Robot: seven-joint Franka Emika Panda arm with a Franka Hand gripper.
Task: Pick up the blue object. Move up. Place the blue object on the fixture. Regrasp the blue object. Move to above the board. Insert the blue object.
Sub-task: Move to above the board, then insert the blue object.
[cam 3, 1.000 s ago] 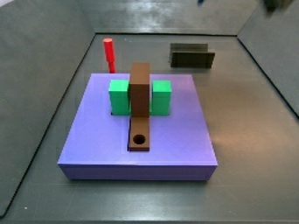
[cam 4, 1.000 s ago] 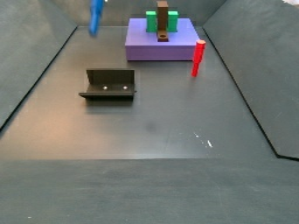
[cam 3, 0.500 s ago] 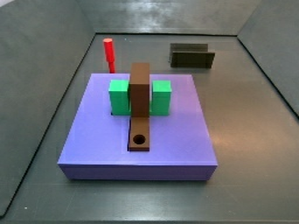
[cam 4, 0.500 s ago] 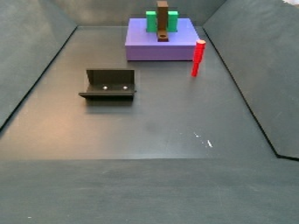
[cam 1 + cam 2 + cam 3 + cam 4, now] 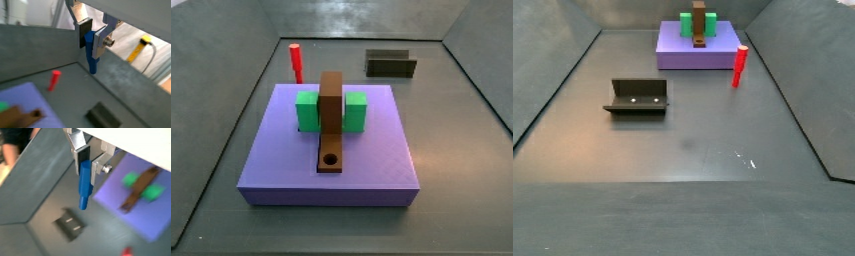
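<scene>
The gripper [image 5: 93, 41] is high above the floor, out of both side views, and its fingers are closed on the blue peg [image 5: 84, 184], which hangs down between them. Far below are the fixture [image 5: 71, 226], the board [image 5: 331, 155] and the red peg [image 5: 739, 66].

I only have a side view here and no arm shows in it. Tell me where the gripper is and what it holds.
Observer: The gripper shows only in both wrist views, high above the floor, with the blue object clamped between its fingers.
Operator: Report how the piece hangs.
Observer: It hangs below the fingers, lengthwise; in a wrist view its free end points down.
Operator: Say what lies beneath.
Observer: The fixture sits on the floor below, with the board off to the side.
</scene>
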